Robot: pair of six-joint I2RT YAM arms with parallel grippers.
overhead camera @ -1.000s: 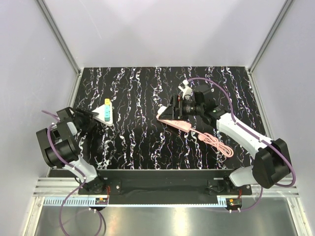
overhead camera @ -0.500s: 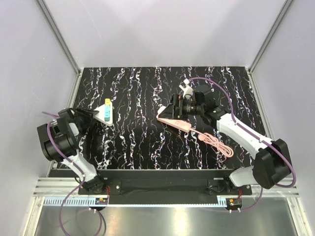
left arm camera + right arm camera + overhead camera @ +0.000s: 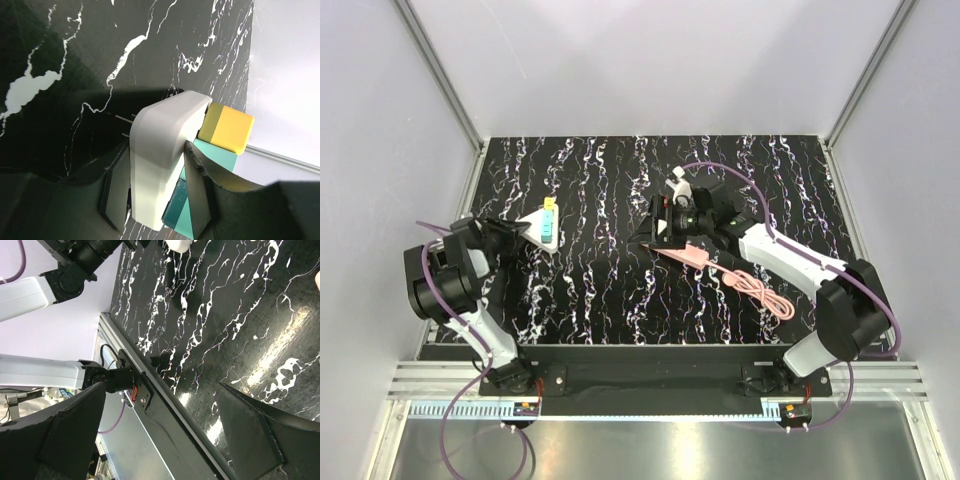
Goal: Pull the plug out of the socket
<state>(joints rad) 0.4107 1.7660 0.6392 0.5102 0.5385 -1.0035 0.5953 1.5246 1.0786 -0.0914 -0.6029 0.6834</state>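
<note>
Left hand (image 3: 159, 200) is clamping the socket (image 3: 162, 165), fingers (image 3: 116, 192) pressing both flanks of the white block, near the left edge of the surface (image 3: 610, 290) and about midway along it. You are bracing the socket, by the look of it, with the pull not yet made: the yellow plug (image 3: 227, 127) and the teal pieces (image 3: 212, 157) below it are sitting against the block. Your right hand (image 3: 656, 228), at the end of the pink power strip (image 3: 686, 253) mid-surface, is gaping wide and carrying nothing. The next move is calling for it to cross leftward, close on a plug and draw straight away from the block. The left wrist view is showing the grip in detail, where the overhead view is giving only a small shape. Only the overhead view is showing how far apart your hands are standing.
</note>
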